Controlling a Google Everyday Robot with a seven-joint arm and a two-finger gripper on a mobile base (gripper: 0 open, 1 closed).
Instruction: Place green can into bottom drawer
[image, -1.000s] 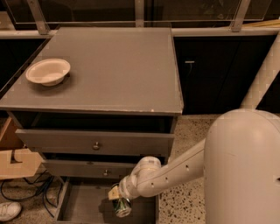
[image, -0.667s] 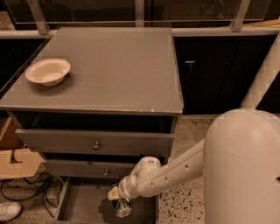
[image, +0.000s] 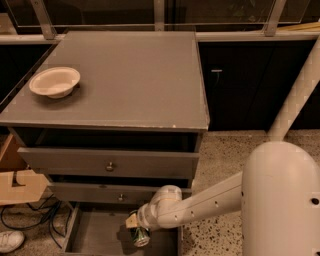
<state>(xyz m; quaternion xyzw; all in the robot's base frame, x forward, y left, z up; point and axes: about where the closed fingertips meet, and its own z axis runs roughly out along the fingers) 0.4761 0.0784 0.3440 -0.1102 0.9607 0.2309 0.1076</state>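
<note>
The green can (image: 140, 236) hangs tilted in my gripper (image: 135, 226), its silver end facing down and out. The gripper is shut on the can, low over the right part of the open bottom drawer (image: 97, 232), a wide grey tray pulled out under the grey cabinet (image: 120, 80). My white arm reaches in from the lower right. The can is just above the drawer floor; I cannot tell whether it touches.
A cream bowl (image: 54, 81) sits on the cabinet top at the left. Two upper drawers with small knobs (image: 110, 166) stand slightly open above the gripper. A cardboard box (image: 17, 185), cables and a white shoe (image: 10, 241) lie on the floor left of the cabinet.
</note>
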